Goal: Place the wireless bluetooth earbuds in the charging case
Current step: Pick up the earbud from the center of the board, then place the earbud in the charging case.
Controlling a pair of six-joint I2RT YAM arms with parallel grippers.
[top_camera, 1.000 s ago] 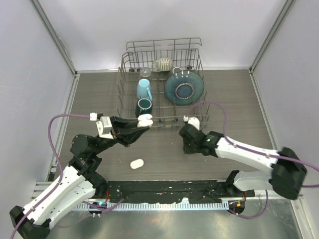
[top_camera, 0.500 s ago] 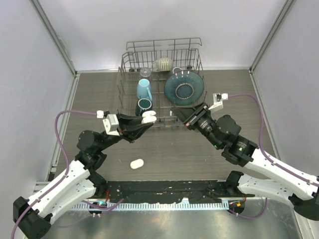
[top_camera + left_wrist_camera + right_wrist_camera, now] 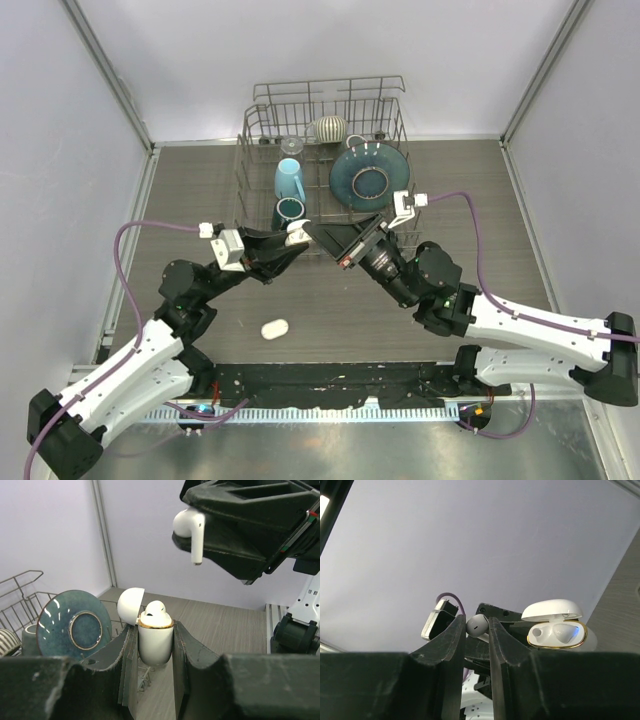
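Observation:
My left gripper (image 3: 292, 238) (image 3: 155, 632) is shut on the white charging case (image 3: 155, 642), held upright above the table with its lid (image 3: 131, 605) open. One white earbud (image 3: 154, 609) sits in the case. My right gripper (image 3: 313, 233) (image 3: 476, 623) is shut on a second white earbud (image 3: 478, 625) (image 3: 191, 530), stem pointing down, held above and a little to the right of the case. In the right wrist view the case (image 3: 559, 634) shows one empty socket beside the seated bud. No other earbuds are in view.
A wire dish rack (image 3: 321, 128) stands just behind both grippers, holding a dark blue plate (image 3: 370, 178), a light blue mug (image 3: 289, 180) and a dark mug (image 3: 289, 212). A small white oval object (image 3: 274, 328) lies on the table in front of the left arm.
My right arm rose from the table and swung left, bringing its earbud close to the case. My left gripper shifted slightly right with the case.

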